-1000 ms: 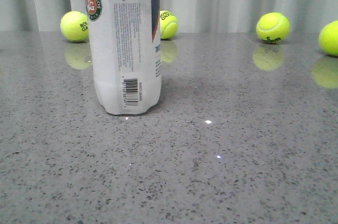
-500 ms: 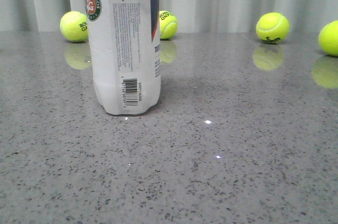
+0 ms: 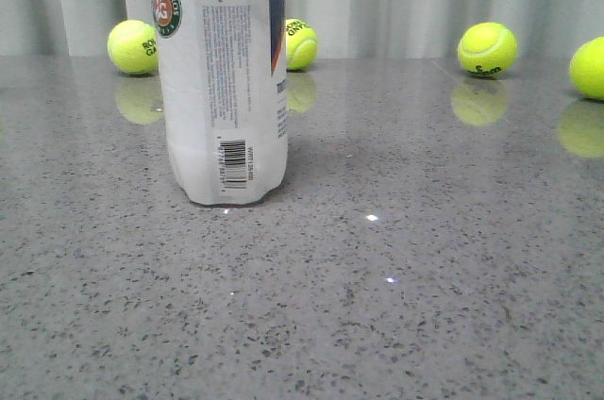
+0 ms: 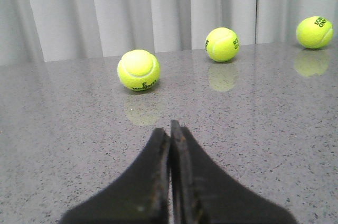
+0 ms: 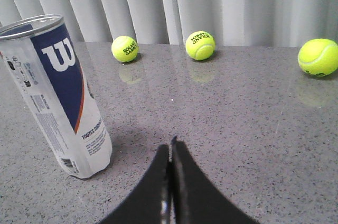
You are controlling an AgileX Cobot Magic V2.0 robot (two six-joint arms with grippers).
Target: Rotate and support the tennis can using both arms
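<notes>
Both claws closed, tennis can [image 5: 55, 97] well apart from right claw [image 5: 170, 147].

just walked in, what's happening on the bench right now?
Nothing is being handled yet. The tennis can stands upright on the grey table, open end up, with neither arm touching it. The left gripper and the right gripper both have their fingers pressed together and hold nothing; the right one sits beside the can with a gap between them. Several tennis balls lie loose near the back of the table by the curtain.
</notes>
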